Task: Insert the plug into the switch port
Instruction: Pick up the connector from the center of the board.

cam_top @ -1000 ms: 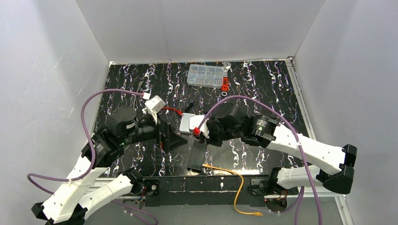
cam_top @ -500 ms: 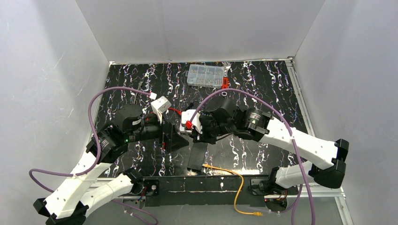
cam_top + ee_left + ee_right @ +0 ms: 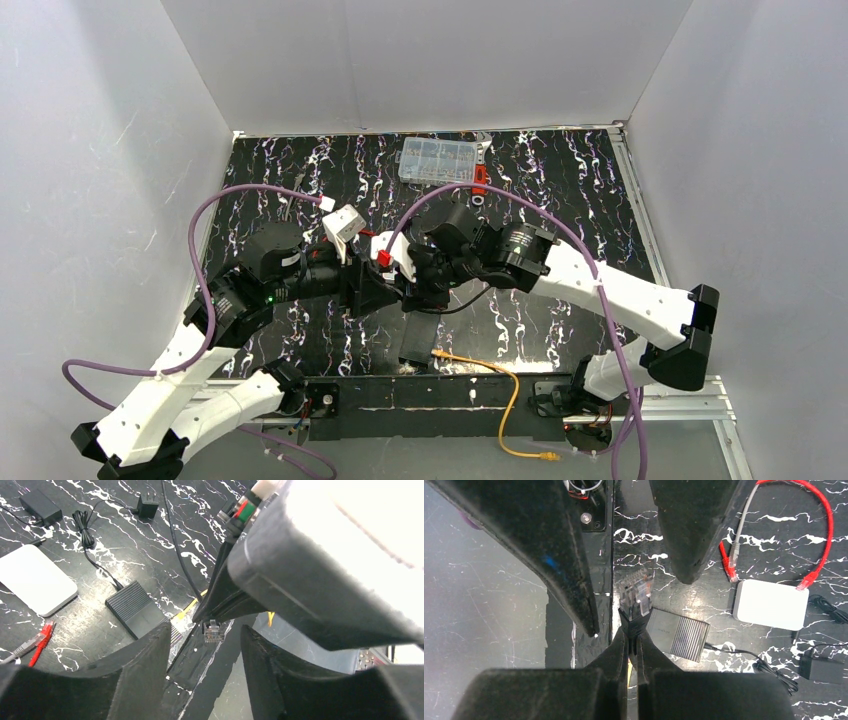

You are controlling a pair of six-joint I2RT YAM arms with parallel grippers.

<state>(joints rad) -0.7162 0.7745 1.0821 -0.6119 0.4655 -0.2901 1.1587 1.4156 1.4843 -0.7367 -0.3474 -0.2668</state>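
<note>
Plainly this is the grasping stage, with no insertion begun; the right gripper [image 3: 633, 630] has its fingers pressed together on the tail of the plug [image 3: 635, 596], holding the clear connector up off the table; the left gripper [image 3: 206, 630] stands half spread, a finger on each side of that plug, near it but not touching, so it looks like a hand-over or a steadying grip; the switch [image 3: 678, 639] lies flat just beside and below them, and I cannot see its ports from here; next, I judge, the plug must be turned to face those ports, lined up squarely with one and pushed in straight, the thin black cable [image 3: 492, 366] trailing free; the table [image 3: 560, 190] is black with white marbling, carrying a white box [image 3: 770, 605], a red cable [image 3: 824, 530] and a clear parts case [image 3: 437, 160]; plain white walls [image 3: 420, 60] close in three sides.
</note>
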